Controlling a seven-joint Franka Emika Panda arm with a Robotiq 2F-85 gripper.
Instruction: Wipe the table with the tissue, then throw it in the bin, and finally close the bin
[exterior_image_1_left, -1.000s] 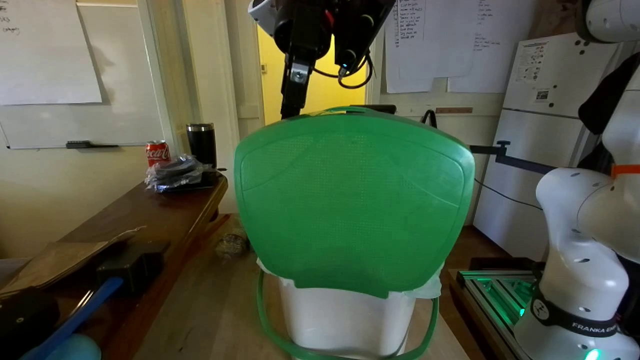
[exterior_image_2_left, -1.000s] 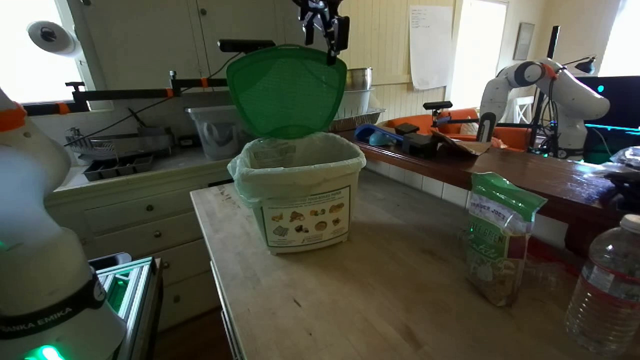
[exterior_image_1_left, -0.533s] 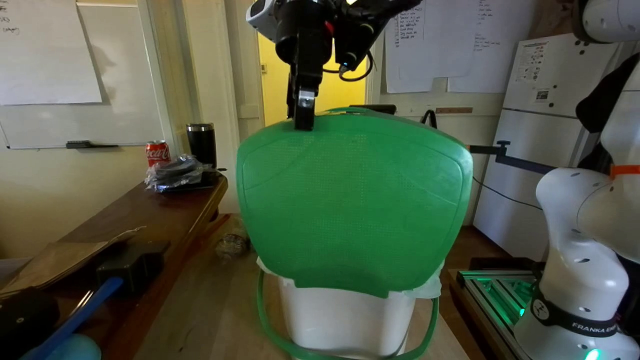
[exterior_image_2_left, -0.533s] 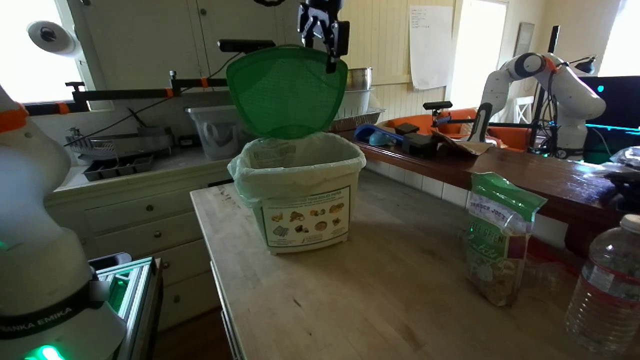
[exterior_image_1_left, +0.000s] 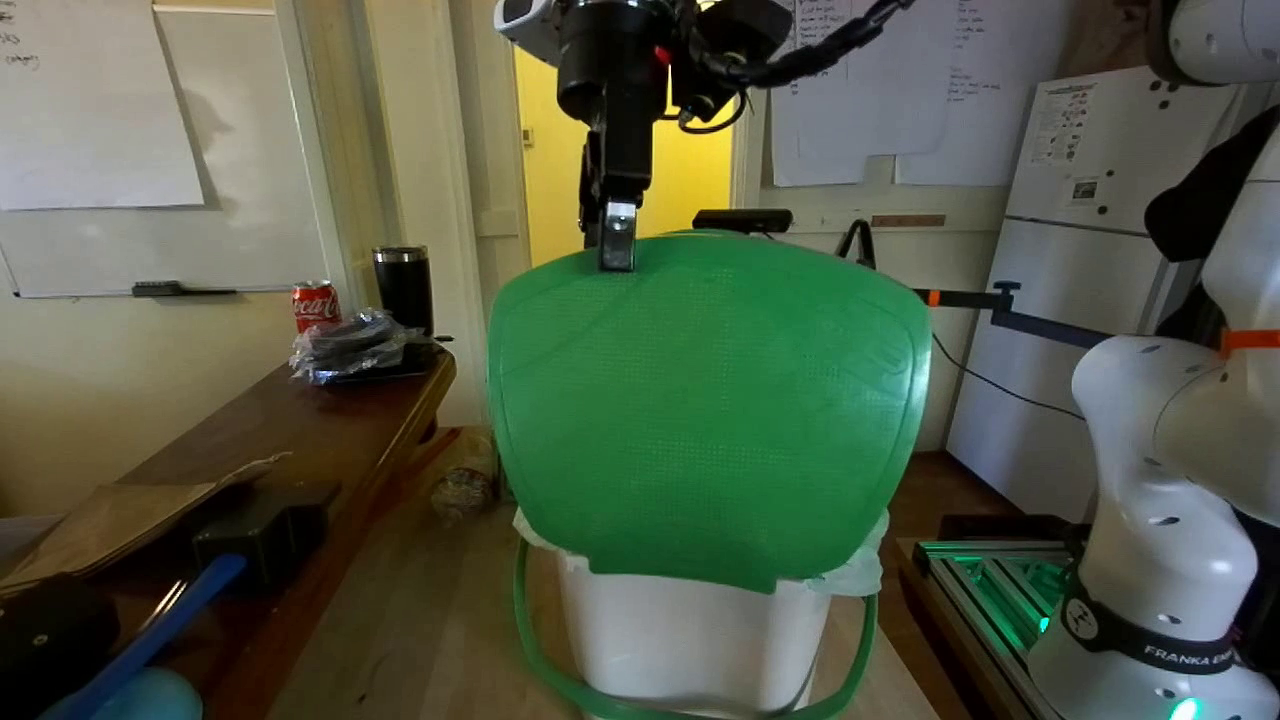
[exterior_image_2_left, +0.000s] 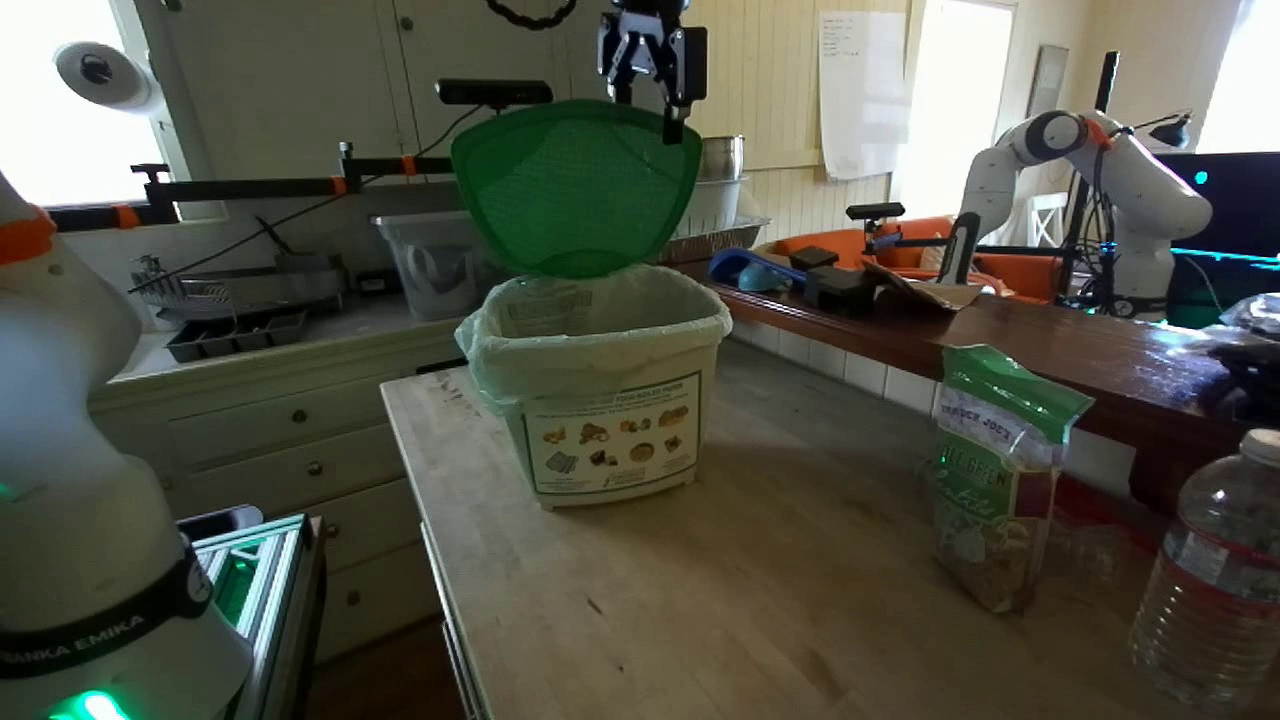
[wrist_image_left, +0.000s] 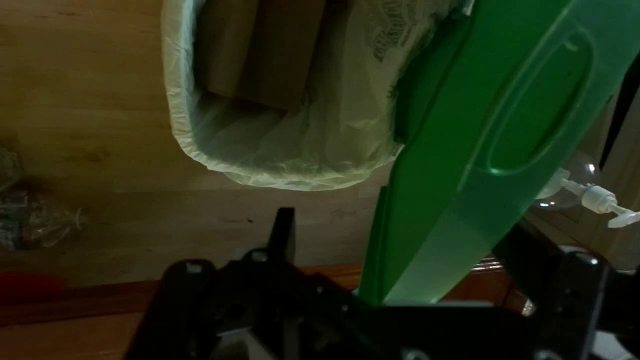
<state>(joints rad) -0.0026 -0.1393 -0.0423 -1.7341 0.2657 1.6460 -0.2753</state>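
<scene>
We see black fingers (exterior_image_2_left: 674, 122) spread wide — astride the raised, rounded bright-green plastic lid (exterior_image_1_left: 710, 410) of the white plastic bin (exterior_image_1_left: 700, 640) — above the pale wooden desk (exterior_image_2_left: 760, 600).

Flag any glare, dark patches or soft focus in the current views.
In an exterior view, the window is burnt out to white and the brown counter carries a sheen; in an exterior view, a pale streak shows near the edge of the green lid; the wrist view is dim, its gripper dark and slightly soft.

A bright window (exterior_image_2_left: 50, 145) stands beside pale cabinets (exterior_image_2_left: 290, 100).
</scene>
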